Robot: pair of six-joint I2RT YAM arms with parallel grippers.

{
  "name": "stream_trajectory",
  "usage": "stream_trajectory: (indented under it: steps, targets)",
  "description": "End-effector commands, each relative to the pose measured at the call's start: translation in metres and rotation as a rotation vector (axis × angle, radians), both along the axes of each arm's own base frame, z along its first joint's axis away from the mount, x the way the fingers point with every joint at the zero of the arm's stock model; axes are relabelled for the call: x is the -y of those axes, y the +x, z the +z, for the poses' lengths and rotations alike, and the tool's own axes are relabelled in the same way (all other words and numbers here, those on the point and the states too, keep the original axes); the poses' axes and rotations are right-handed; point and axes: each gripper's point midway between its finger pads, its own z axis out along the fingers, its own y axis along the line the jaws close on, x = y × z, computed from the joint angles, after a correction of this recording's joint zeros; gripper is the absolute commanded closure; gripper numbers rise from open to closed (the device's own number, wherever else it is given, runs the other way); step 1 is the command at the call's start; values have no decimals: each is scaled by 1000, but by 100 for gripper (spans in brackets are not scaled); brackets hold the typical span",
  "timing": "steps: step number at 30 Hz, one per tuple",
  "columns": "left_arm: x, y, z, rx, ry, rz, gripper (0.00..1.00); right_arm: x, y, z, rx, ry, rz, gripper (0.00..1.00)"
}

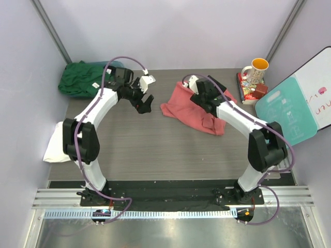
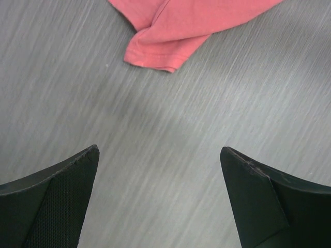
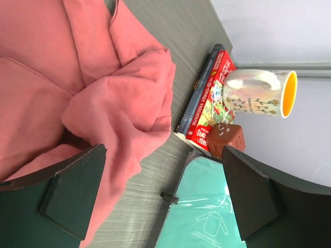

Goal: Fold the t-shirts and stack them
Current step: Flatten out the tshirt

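Here the right pincer point(image 3: 163, 152) gapes empty above the crumpled coral-red t-shirt point(image 1: 191, 111); the left pincer point(image 2: 159, 150), equally wide and empty, hovers near it.

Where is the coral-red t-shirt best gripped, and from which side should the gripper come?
Probably by the sleeve cuff of the coral-red t-shirt, which juts out flat on the table toward the left gripper. Come down from above on that side, jaws across the hem: there the cloth lies thin and free, while the middle below the right gripper is bunched.
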Motion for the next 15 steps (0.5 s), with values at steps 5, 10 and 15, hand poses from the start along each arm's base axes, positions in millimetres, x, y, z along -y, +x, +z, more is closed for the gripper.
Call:
stream_trajectory:
  steps: [5,10,15]
  targets:
    - [49,8,-4,115,33,-309,0,-9,-23,76,135,192,71,0]
    - [70,13,-25,116,66,-383,0,-4,-28,80,141,186,49,0]
    - [83,16,-60,44,104,-405,0,-4,-29,91,162,199,55,0]
